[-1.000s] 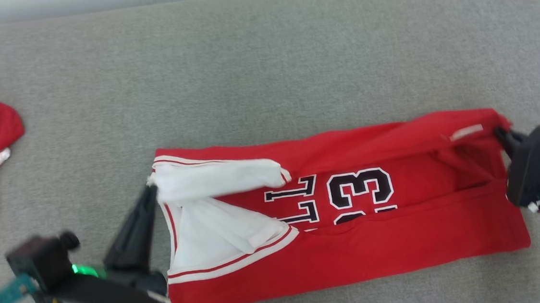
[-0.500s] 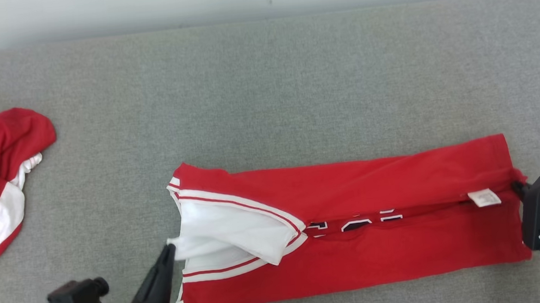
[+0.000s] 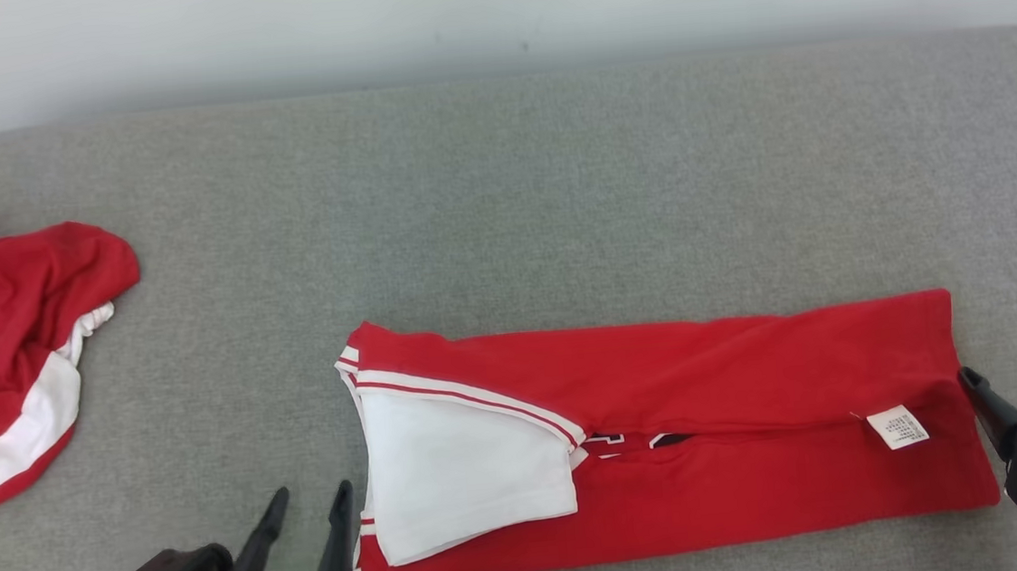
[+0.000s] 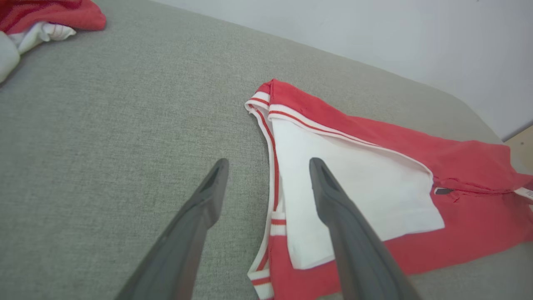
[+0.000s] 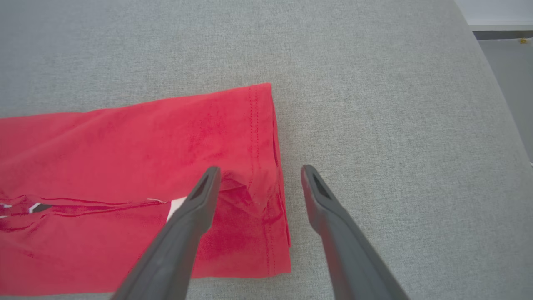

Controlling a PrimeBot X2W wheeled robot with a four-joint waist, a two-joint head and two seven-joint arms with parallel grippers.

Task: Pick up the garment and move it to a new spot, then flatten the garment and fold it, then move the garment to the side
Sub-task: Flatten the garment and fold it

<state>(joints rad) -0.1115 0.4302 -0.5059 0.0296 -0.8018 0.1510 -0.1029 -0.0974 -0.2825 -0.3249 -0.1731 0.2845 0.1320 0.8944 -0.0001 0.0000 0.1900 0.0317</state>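
Both grippers end in two long, dark, matt fingers tapering to blunt tips. The left gripper (image 4: 270, 163) has its jaws spread and empty, astride the striped edge of the garment (image 3: 706, 379), with one finger over bare upholstery and the other over the white panel (image 3: 469, 470). The right gripper (image 5: 260, 168) is likewise spread and empty, astride the stitched hem, with one finger over red cloth and the other over bare upholstery. No fingertip touches the cloth.

The surface (image 3: 557, 209) is a broad pad covered in grey woven fabric with a fine fleck, rounded at its far corners. Beyond both sets of fingertips it runs to a plain pale wall (image 3: 487, 15). Well out from the left gripper, on the side away from the right one, a second garment (image 3: 5, 343) lies crumpled, red with a white band.

The garment spans the gap between the two grippers as a long, narrow red band of soft knit. Its two long sides are folded inward to meet along the middle, where a sliver of black-and-white lettering shows. By the left jaws the white panel is trimmed with red-and-white ribbed stripes, and by the right jaws a small white label (image 3: 899, 426) lies on the red
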